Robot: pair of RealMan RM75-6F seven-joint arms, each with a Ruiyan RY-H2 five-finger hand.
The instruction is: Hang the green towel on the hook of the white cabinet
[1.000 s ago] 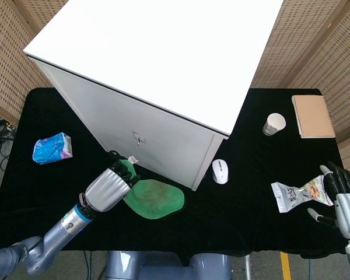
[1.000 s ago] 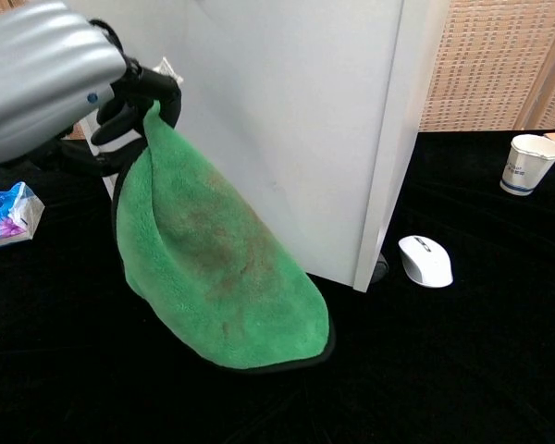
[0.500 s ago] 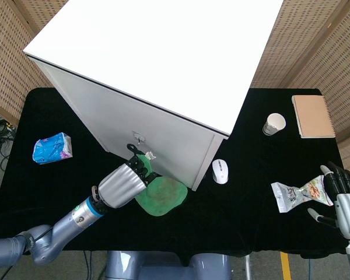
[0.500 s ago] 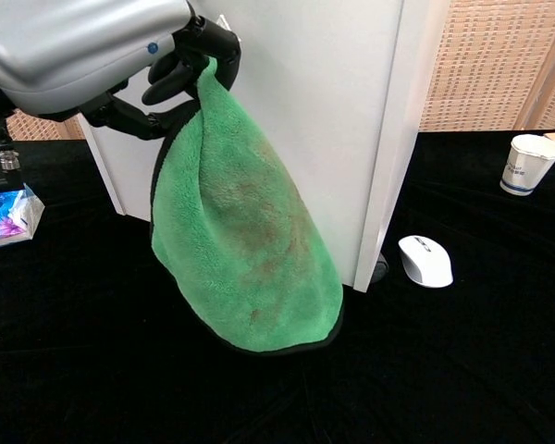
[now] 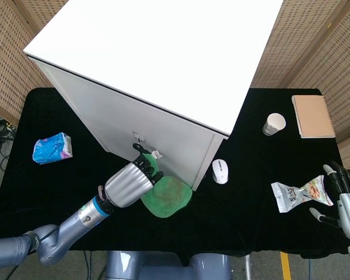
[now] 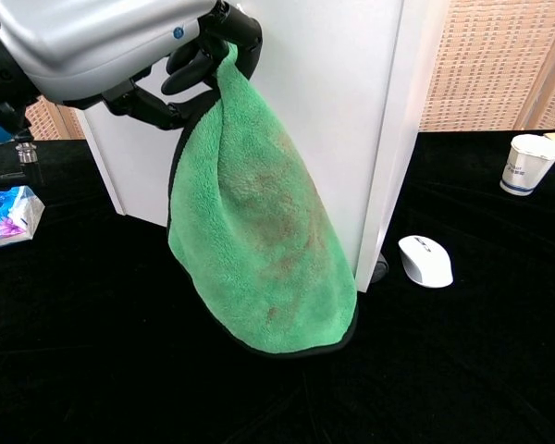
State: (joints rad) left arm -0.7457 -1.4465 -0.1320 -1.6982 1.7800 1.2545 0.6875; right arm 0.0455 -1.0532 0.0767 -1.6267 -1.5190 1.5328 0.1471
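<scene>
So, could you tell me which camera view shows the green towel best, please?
The chest view: the green towel hangs full length from the left hand. The head view shows only its lower part beneath that hand.

Mouse (image 5: 220, 171) right of cabinet (image 5: 157, 64); tissue pack (image 5: 51, 147) left.

You have one towel (image 6: 264, 240), pinched in your left hand (image 5: 130, 182) and hanging below it. One cabinet (image 5: 157, 64) stands right behind that hand, with one hook (image 5: 138, 138) just above the fingers. One tissue pack (image 5: 52, 147) lies off to that hand's left. Between your two hands sits one mouse (image 5: 220, 171). One snack bag (image 5: 299, 193) lies just beside your right hand (image 5: 346, 198); beyond it, one cup (image 5: 274, 123) and one notebook (image 5: 312, 116).
</scene>
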